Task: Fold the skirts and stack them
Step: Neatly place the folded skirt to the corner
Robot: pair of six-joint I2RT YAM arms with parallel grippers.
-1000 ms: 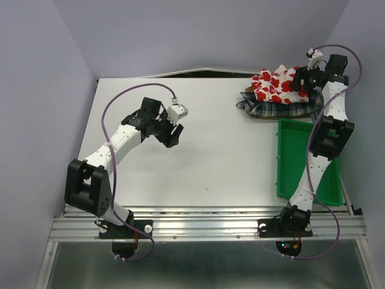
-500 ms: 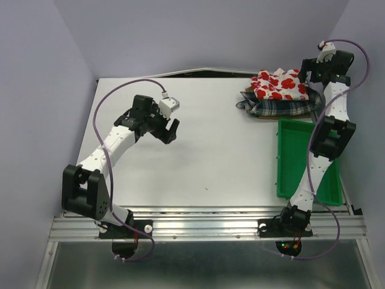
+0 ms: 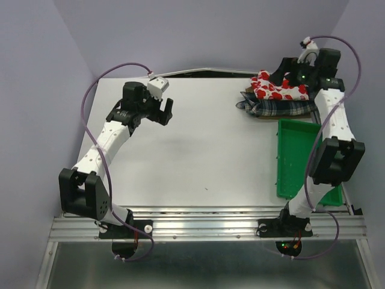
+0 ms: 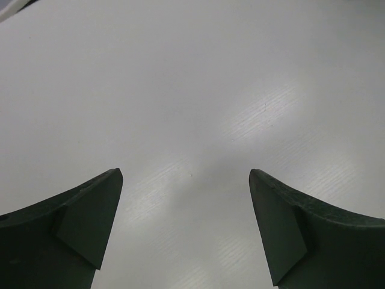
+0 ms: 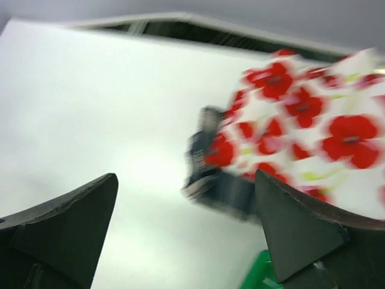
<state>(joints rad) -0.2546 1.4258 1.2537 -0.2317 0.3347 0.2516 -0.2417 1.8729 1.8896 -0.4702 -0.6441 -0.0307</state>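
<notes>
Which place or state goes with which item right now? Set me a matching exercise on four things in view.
Column one:
1. flower-print skirt
2. plaid skirt
3. green tray
4. left pincer

Column two:
A. open, above the bare table
B. lying on top of another garment
C. at the right edge, nearer the arm bases than the skirts
D. underneath another garment

Pairs: 1-B, 2-D, 3-C, 4-A
</notes>
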